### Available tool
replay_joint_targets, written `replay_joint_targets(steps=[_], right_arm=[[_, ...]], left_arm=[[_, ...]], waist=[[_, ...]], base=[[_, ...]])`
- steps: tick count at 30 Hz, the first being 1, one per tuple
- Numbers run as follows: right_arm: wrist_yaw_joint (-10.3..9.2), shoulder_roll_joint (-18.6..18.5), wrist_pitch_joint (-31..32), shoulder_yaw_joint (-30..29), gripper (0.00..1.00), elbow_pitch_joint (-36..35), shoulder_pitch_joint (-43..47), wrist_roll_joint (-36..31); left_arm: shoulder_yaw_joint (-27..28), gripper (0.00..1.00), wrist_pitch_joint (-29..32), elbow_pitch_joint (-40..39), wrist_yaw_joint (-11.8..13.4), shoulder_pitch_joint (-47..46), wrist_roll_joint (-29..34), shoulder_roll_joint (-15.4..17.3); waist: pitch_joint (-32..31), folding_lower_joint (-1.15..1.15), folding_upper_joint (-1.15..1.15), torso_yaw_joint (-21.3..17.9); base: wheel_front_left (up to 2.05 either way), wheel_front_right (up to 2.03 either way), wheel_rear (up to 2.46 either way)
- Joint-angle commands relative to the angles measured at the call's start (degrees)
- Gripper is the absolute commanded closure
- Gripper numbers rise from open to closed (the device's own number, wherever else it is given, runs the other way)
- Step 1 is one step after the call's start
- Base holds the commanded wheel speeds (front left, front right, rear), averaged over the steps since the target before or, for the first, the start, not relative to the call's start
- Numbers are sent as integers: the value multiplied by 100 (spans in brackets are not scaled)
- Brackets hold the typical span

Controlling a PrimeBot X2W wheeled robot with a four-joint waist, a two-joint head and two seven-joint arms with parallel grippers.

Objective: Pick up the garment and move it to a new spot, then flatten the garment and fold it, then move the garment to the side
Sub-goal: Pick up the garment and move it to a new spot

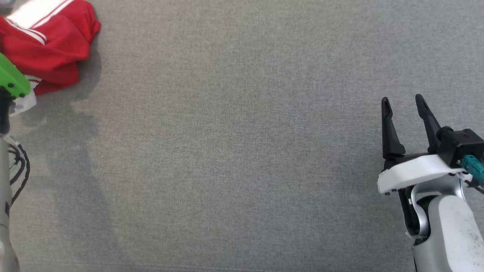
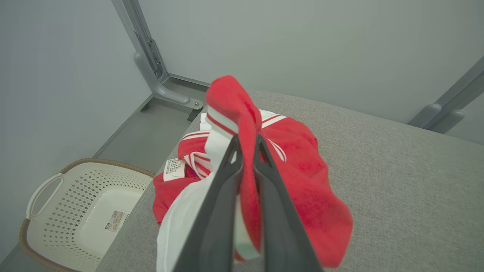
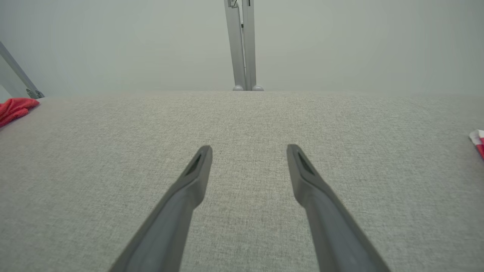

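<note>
One garment (image 2: 302,181) in left gripper (image 2: 247,139); right gripper (image 3: 249,148) spread; one basket (image 2: 87,181).

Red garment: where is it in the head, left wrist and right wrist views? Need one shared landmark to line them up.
Head view: red garment bunched in the top left corner.
Left wrist view: centre of the picture, a fold pinched in the left pincer, the rest heaped below.
Right wrist view: a small red patch at the far left edge.
Shared landmark: the grey fabric surface that it lies on.
</note>
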Motion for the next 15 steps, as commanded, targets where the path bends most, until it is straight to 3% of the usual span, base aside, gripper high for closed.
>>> replay_joint_targets(steps=[1,7,15], right_arm=[[-9,-14,-92,-11,0,121,108,87],[-9,-14,-401,-25,0,644,286,358],[-9,-16,-710,-56,0,1200,486,597]], left_arm=[[-94,100,-21,-105,-32,-109,63,8],[-550,100,164,-652,-126,-272,233,-286],[-1025,100,484,-1435,-169,-558,142,-1055]], waist=[[-591,0,0,-88],[-1286,0,0,-307],[-1847,0,0,-765]], base=[[0,0,0],[0,0,0],[0,0,0]])
